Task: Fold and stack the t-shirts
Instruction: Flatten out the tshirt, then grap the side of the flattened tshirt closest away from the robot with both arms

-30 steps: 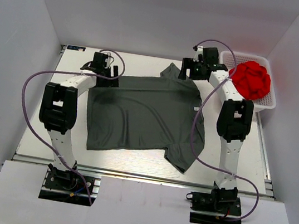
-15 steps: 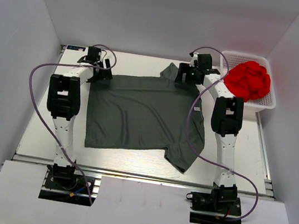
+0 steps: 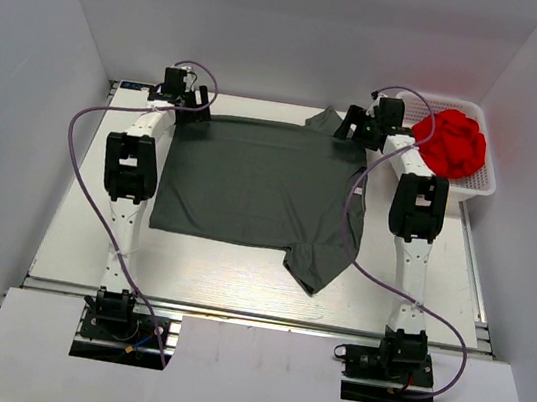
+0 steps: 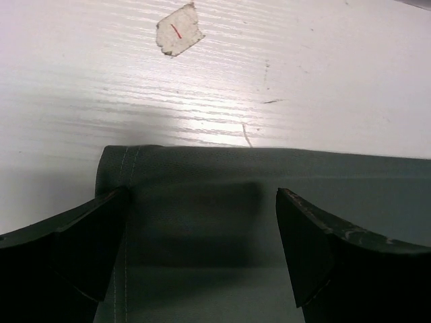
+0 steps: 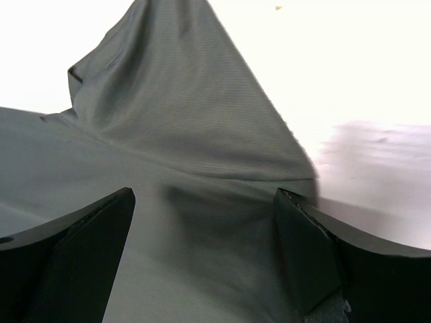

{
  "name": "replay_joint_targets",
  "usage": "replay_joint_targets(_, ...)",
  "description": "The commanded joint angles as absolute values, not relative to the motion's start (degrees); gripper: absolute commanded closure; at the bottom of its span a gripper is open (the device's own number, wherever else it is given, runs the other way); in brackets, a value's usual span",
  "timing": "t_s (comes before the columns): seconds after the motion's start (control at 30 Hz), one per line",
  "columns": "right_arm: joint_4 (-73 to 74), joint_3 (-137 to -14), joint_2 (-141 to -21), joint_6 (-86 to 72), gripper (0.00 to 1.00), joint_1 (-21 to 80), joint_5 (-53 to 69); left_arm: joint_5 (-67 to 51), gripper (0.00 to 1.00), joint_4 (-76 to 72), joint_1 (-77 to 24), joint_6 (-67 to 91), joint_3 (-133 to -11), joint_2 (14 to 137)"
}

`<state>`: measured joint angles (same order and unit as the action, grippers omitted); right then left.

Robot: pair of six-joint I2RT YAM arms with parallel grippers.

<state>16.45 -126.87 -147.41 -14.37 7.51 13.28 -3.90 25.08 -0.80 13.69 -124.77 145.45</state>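
Observation:
A dark charcoal-grey t-shirt lies spread flat on the white table, one sleeve pointing toward the near edge and the other bunched at the far edge by the right arm. My left gripper is open over the shirt's far left corner. In the left wrist view the left gripper has its jaws wide apart above the stitched hem corner. My right gripper is open over the far right of the shirt. In the right wrist view the right gripper straddles the cloth below the peaked sleeve.
A white basket at the back right holds a crumpled red cloth. A small paper scrap is stuck to the table beyond the shirt's corner. White walls enclose the table on three sides.
Both arms have stretched toward the back of the table. The shirt has slid back with them and now lies flatter and squarer, its far edge straight between the two grippers.

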Motion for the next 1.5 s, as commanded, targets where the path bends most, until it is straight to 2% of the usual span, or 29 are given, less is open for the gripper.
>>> replay_joint_targets(0.0,15.3,-129.8,-149.5,-13.5,0.10,6.5,16.0,-8.9,0.00,28.7,-0.4,12.6,-123.9,147.0)
replay_joint_targets(0.2,15.0,-129.7,-142.8,-3.3,0.10,8.0,19.3,-14.1,0.00,24.5,-0.4,12.0,-126.9,141.7)
replay_joint_targets(0.33,18.3,-125.9,-133.3,2.0,0.10,11.0,15.0,-15.6,0.00,25.1,-0.4,11.5,-126.8,134.8)
replay_joint_targets(0.5,21.1,-114.6,-122.7,1.1,0.10,14.0,10.2,-11.9,0.00,25.7,-0.9,11.5,-109.7,118.9)
replay_joint_targets(0.53,20.7,-107.6,-117.6,-1.0,0.10,14.0,9.8,-10.5,0.00,25.7,-1.6,12.2,-101.9,115.8)
replay_joint_targets(0.6,19.6,-103.3,-112.4,-2.0,0.10,15.0,8.9,-5.8,0.00,24.4,-1.6,14.7,-92.9,105.4)
replay_joint_targets(0.63,18.3,-95.4,-108.9,-4.0,0.10,15.1,8.9,-4.8,0.00,23.5,-1.6,16.2,-83.6,102.0)
replay_joint_targets(0.8,11.3,-76.0,-94.8,-7.4,0.10,17.7,8.0,-1.4,0.00,20.4,-1.6,25.4,-57.8,82.9)
replay_joint_targets(0.97,10.6,-62.7,-84.7,-11.7,0.10,19.0,6.0,5.4,0.00,28.5,-1.6,30.0,-48.4,75.1)
replay_joint_targets(1.1,8.5,-57.0,-79.4,-15.2,0.10,19.8,6.8,3.0,0.00,25.9,-1.1,32.7,-37.0,68.5)
replay_joint_targets(1.2,8.0,-53.5,-77.2,-16.9,0.10,20.1,7.3,2.1,0.00,22.9,-1.1,33.6,-33.3,66.3)
replay_joint_targets(1.27,8.3,-52.7,-75.6,-17.5,0.10,20.4,8.0,2.1,0.00,22.3,-1.1,33.6,-32.8,66.3)
replay_joint_targets(1.47,11.2,-47.3,-73.0,-18.6,0.10,21.0,7.9,6.9,0.12,22.5,-1.1,33.0,-35.2,72.0)
